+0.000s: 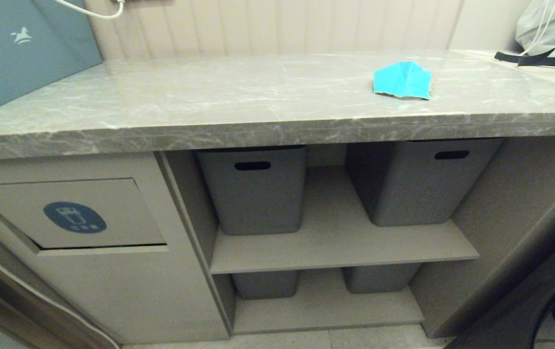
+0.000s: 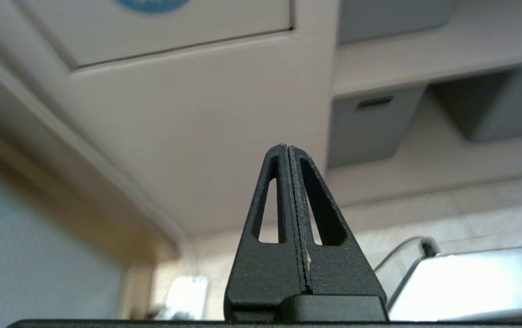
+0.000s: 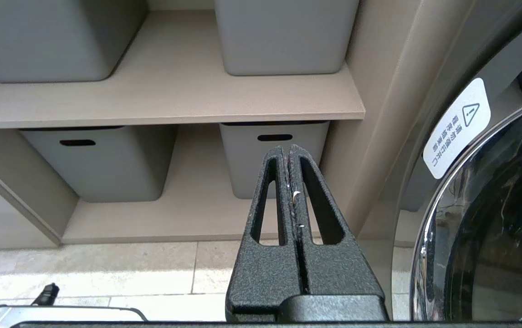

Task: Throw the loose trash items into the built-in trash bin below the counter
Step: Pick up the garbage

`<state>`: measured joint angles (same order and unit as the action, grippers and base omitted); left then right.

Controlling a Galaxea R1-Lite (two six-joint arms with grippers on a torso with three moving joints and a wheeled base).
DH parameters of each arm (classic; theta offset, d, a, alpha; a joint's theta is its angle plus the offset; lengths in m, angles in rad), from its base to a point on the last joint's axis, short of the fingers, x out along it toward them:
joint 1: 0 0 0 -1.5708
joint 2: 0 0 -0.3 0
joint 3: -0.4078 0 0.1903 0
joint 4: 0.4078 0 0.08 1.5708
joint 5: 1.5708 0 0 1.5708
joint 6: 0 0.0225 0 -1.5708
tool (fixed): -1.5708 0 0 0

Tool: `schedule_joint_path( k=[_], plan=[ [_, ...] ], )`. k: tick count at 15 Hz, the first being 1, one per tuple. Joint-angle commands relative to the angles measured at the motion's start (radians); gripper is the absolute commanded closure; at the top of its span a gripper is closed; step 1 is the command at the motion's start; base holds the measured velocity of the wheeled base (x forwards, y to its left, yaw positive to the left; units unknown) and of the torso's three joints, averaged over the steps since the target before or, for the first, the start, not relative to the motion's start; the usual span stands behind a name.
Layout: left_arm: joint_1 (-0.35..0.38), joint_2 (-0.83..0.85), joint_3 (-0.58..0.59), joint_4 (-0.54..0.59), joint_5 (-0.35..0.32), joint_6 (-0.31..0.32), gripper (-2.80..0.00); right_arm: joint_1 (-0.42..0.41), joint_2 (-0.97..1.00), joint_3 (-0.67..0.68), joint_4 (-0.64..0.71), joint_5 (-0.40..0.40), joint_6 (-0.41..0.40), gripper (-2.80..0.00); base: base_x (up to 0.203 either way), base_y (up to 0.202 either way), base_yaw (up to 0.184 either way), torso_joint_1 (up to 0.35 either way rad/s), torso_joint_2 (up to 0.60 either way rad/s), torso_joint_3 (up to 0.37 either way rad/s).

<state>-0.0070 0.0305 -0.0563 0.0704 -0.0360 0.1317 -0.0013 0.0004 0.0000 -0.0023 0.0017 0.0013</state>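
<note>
One turquoise scrap of crumpled paper, a loose trash item (image 1: 403,80), lies on the grey marble-look counter (image 1: 209,97) toward its right end. Below the counter's left part is the built-in trash bin (image 1: 76,215), a beige flap with a dark-blue oval sticker, also partly seen as the built-in trash bin (image 2: 161,27) in the left wrist view. My left gripper (image 2: 287,148) is shut and empty, low in front of the cabinet under the flap. My right gripper (image 3: 287,148) is shut and empty, low before the lower shelf. Neither arm shows in the head view.
A dull-blue box (image 1: 21,48) leans at the counter's far left. Grey tubs (image 1: 255,189) (image 1: 418,179) sit on open shelves right of the bin. A washer door (image 3: 484,218) stands at the right. A bag with black straps (image 1: 548,39) rests at the counter's far right.
</note>
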Motion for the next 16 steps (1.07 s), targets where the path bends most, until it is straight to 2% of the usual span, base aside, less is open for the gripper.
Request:
schedule_joint_path(
  k=[1,2,6,12,16],
  plan=[
    [0.001,-0.028,0.051,-0.081,-0.003,-0.008,0.00,0.001,-0.002,0.000,0.001,0.000,0.000,0.00,0.000,0.000,0.000,0.000,0.00,0.000],
    [0.001,-0.029,0.050,-0.049,0.001,-0.018,0.00,0.000,-0.002,0.000,0.000,0.000,0.000,0.00,0.000,0.000,0.000,0.000,0.00,0.000],
    [0.001,-0.029,0.050,-0.047,0.004,-0.028,0.00,0.001,-0.002,0.000,-0.001,0.001,0.000,0.00,0.000,0.000,0.000,0.000,0.00,0.000],
    [0.001,-0.029,0.050,-0.049,0.036,-0.107,0.00,0.001,-0.002,0.000,0.000,0.000,0.000,0.00,0.000,0.000,0.000,0.000,0.00,0.000],
    [0.001,-0.029,0.050,-0.049,0.036,-0.107,0.00,0.001,-0.002,0.000,-0.001,0.000,0.000,0.00,0.000,0.000,0.000,0.000,0.00,0.000]
  ],
)
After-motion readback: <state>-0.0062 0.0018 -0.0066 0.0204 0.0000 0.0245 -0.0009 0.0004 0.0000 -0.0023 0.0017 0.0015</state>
